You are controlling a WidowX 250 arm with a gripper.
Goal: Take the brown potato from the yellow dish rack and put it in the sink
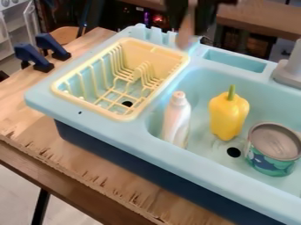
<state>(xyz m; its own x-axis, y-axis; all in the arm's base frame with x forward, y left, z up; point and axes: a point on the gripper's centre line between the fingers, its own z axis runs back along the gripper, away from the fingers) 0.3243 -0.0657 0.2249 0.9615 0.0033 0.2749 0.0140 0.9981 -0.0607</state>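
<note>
At the top edge, the black gripper [190, 12] hangs over the back rim of the light blue sink [226, 186]. It is shut on a slim pinkish-brown object [185, 31] that points downward; what it is, I cannot tell. Below and to its left lies the yellow dish rack [122, 115]. Inside the basin, a white bottle [177, 119] stands by the left wall, with a yellow pepper [229, 115] upright to its right, green stem up. A closed can [271, 160] with a teal wrapper is at the right, beside the drain hole.
A grey faucet [290, 70] rises at the right rim. Two dark blue clamps [34, 57] sit at the back left of the wooden table [76, 169]. A narrow recess [235, 60] runs along the sink's back rim.
</note>
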